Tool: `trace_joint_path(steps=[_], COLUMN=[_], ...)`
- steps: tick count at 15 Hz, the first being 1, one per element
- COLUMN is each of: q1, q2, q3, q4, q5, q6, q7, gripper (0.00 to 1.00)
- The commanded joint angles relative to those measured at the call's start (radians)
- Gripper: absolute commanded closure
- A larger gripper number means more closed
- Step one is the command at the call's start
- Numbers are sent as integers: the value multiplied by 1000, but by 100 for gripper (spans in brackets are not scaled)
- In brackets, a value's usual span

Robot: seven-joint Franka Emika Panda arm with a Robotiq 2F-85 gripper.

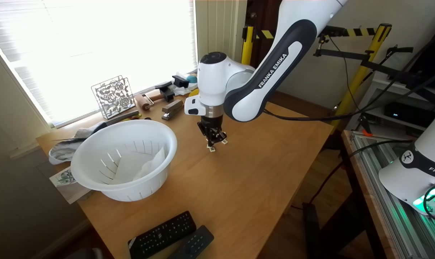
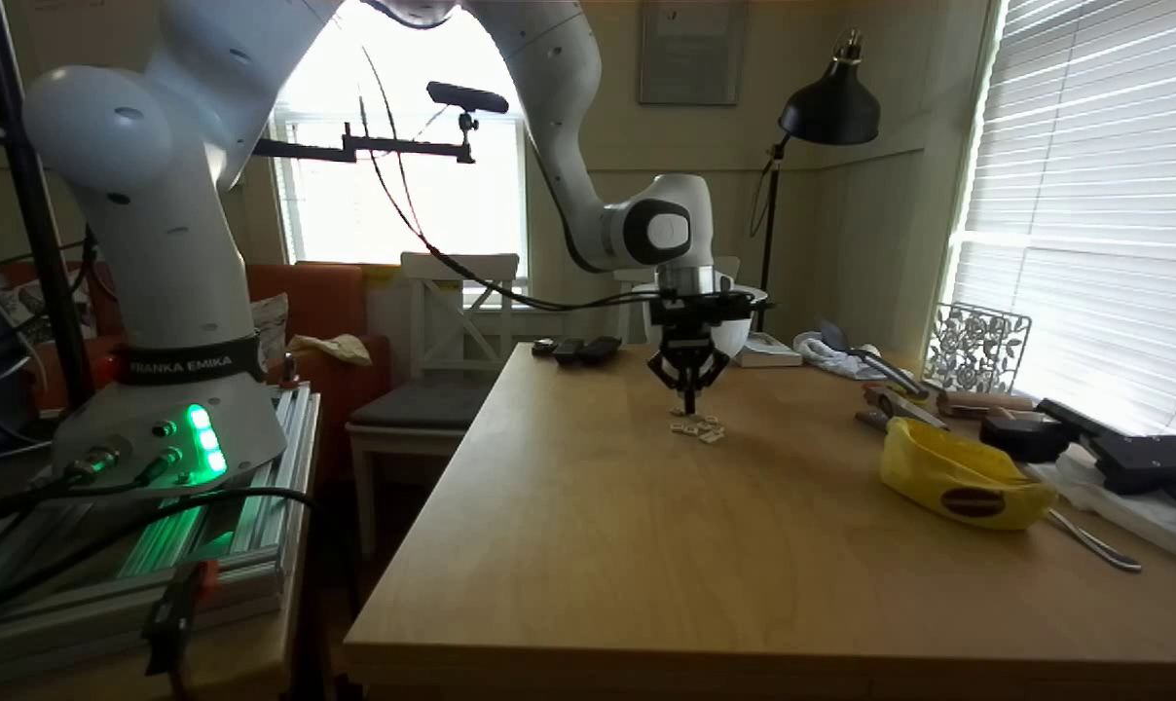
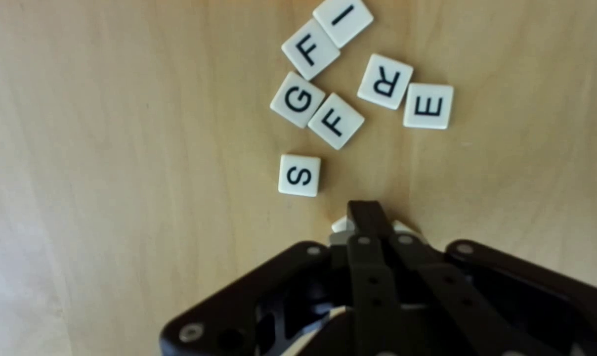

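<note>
A Franka arm (image 1: 275, 72) bends low beside a white basket (image 1: 140, 192), wrist (image 1: 214, 81) upright, its gripper (image 2: 689, 405) pointing straight toward the wooden table (image 1: 246, 187), fingers (image 3: 365, 217) clenched together. Letter tiles (image 3: 340, 126) (some partly hidden behind the fingers) lie near the basket, apart from it.

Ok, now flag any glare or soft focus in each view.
In the wrist view, the letter tiles are crisp, while the black fingers look softer, perhaps slightly out of focus; in both exterior views, the tiles' letters are too small to read; in an exterior view, glare bleaches most of the window blinds to white.
</note>
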Motion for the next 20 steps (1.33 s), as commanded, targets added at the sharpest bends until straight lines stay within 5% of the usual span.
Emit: trace_joint_path(steps=[1,20], q1=[11,17], q2=[36,29], q3=[-16,-13], q4=[-3,-16], q5=[-38,-72], q6=[-12,-24], q7=[4,-31], gripper=[100,100])
